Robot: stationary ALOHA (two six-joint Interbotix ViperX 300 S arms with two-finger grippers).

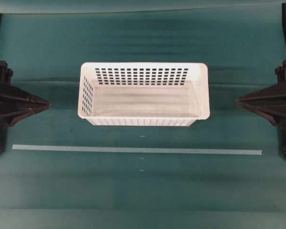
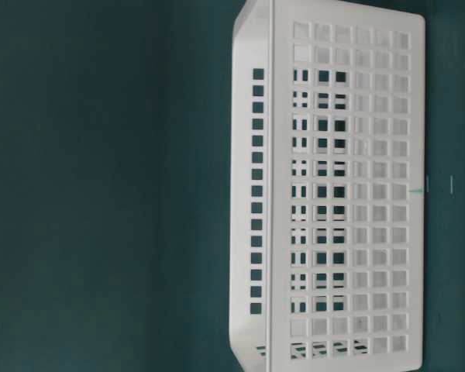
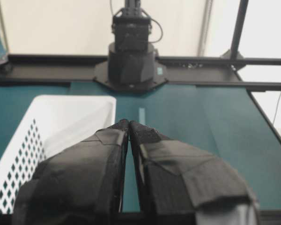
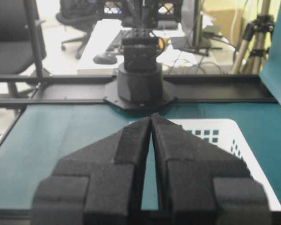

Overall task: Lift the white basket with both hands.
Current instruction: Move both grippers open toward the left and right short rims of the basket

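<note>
The white basket [image 1: 143,94] sits in the middle of the green table [image 1: 143,191], with its open top facing up. Its long side runs from left to right, between the two arms. Its short ends face the arms. Rows of small holes run along its walls. Nothing shows inside it. The view from table level shows one long holed wall of the basket [image 2: 345,194] close up.

No words or labels can be read on the basket. A thin pale strip of tape [image 1: 136,150] lies on the table just in front of the basket, also running left to right.

The left gripper [image 1: 46,102] is at the left edge of the table, well apart from the basket. Its tip points toward the basket's left end. In the left wrist view the gripper [image 3: 129,124] has its jaws pressed together, pinching nothing.

The right gripper [image 1: 239,100] is at the right edge, also well apart from the basket and pointing at its right end. In the right wrist view the gripper [image 4: 151,118] has its jaws pressed together too, with nothing between them.
</note>
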